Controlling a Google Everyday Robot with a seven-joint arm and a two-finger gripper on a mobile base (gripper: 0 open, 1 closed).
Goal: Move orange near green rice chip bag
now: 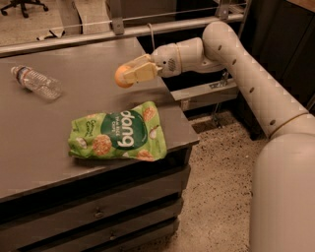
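office | swivel chair [22, 6], drawer cabinet [98, 212] | tool [127, 76] grips orange [119, 79] above cabinet

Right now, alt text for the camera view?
A white robot arm with its claw gripping the orange in the air above the grey table, beyond the green rice chip bag lying flat near the front edge. A clear water bottle lies on its side far left.

The chip bag [118, 133] lies on the counter [34, 162] near its front right corner. Behind it, above the counter, hangs the claw [127, 77] with the orange [119, 78] between its fingers. A bottle [37, 82] lies far left, toward the back.
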